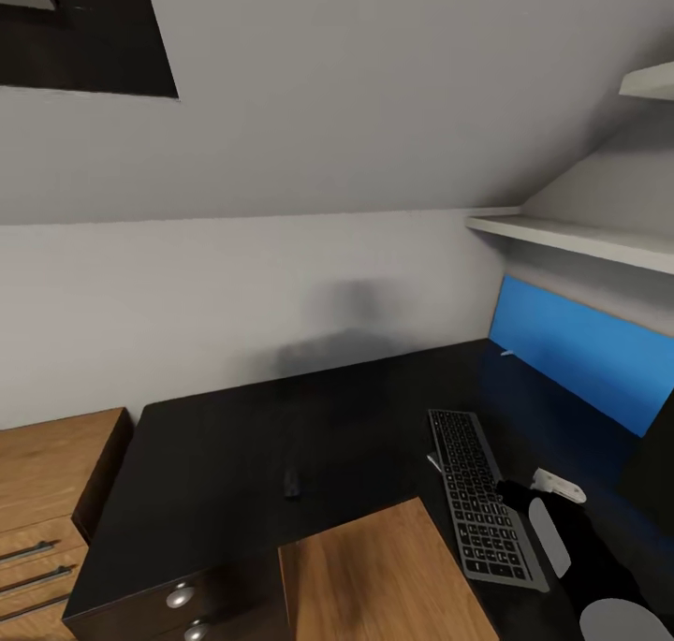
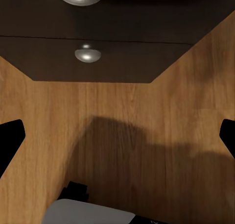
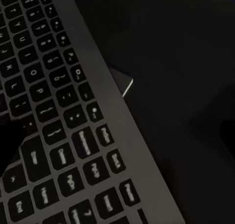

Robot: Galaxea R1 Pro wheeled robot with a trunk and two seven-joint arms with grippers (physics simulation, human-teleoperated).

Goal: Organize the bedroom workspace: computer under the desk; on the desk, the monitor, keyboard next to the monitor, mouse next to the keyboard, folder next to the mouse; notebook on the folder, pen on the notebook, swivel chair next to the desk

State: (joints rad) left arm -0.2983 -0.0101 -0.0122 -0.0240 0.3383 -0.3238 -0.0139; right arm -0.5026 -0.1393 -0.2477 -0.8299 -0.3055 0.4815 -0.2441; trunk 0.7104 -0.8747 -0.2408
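The glossy black desk [image 1: 281, 435] spans the head view, its drawer unit with round silver knobs [image 1: 180, 596] at the near left. The grey keyboard [image 1: 482, 496] lies on the right part of the desk. My right gripper [image 1: 513, 496] hovers over the keyboard's near end, open, with the keys [image 3: 54, 136] close below it. A flat grey corner [image 3: 122, 82] pokes out from under the keyboard's edge. A small white object [image 1: 559, 485], perhaps the mouse, lies just right of the keyboard. My left gripper [image 2: 117, 136] is open above the wooden floor [image 2: 122, 116] beside the drawers [image 2: 88, 55].
A bright blue flat panel [image 1: 580, 351] stands against the wall at the desk's right end, under white shelves [image 1: 580, 239]. A small dark object [image 1: 293, 482] lies mid-desk. Light wooden low cabinets [image 1: 47, 491] adjoin the desk's left. Wooden floor [image 1: 374, 575] shows in the desk's inner corner.
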